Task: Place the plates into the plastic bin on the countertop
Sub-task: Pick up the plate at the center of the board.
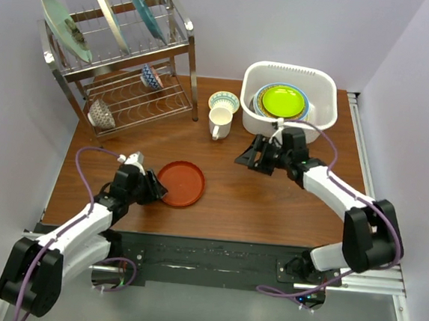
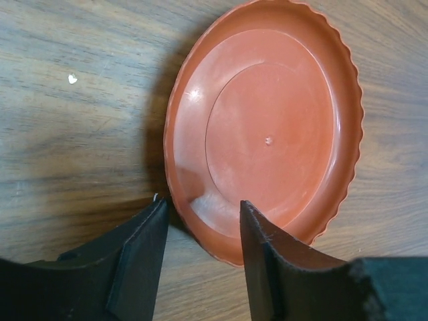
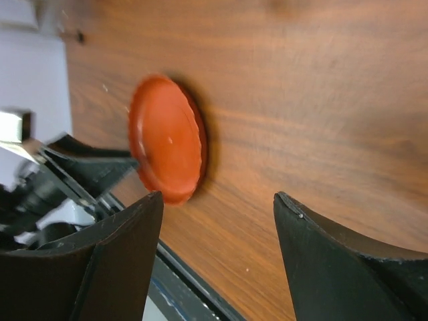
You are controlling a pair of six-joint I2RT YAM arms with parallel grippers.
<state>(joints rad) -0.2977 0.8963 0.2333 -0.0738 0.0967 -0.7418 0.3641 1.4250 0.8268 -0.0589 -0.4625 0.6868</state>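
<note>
Left gripper: jaws apart, straddling the rim of one red-orange plate, scalloped, flat near countertop front-left. Right gripper: jaws wide, empty. Plastic bin, back-right edge: one stack, lime green plate topmost; count unclear.

The red-orange plate is plain, without pattern. The countertop is reddish-brown with dark wood grain. The bin is white; in it a lime green plate lies on a blue-rimmed plate. The mug is cream. The silver rack holds a pale green plate, a cream plate and a teal plate.
</note>
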